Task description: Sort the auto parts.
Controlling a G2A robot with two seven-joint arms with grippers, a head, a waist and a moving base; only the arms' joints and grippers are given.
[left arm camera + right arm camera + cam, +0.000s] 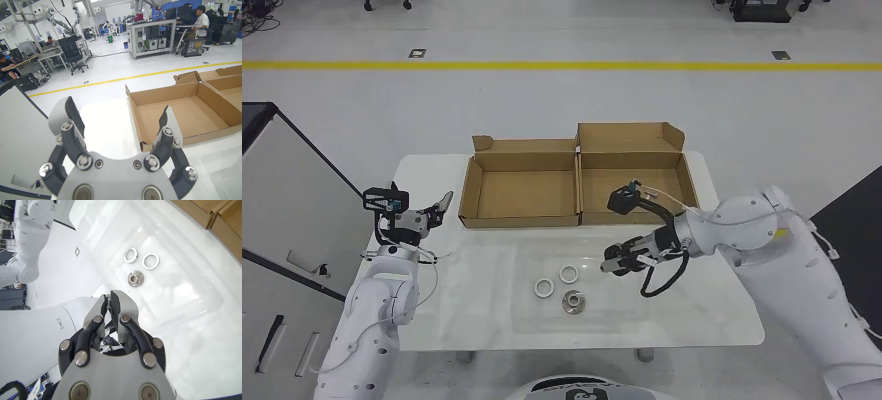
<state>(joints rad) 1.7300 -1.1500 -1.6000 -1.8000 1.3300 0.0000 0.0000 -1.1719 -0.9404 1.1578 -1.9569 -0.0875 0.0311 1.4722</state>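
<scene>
Two silver rings [541,289] [569,273] and a flanged metal hub [573,300] lie on the white table [482,300] in front of the boxes. The wrist view shows the rings [130,255] [150,261] and the hub [135,278] just beyond my right gripper [109,296]. That right gripper [606,262] is shut on a small threaded screw [108,301], held above the table to the right of the parts. My left gripper [432,212] [121,113] hangs open and empty by the table's left edge, near the left cardboard box [191,113].
Two open cardboard boxes [520,190] [637,185] stand side by side at the back of the table. A grey panel [287,190] stands off the table's left side. A faint clear tray [189,279] lies under the parts.
</scene>
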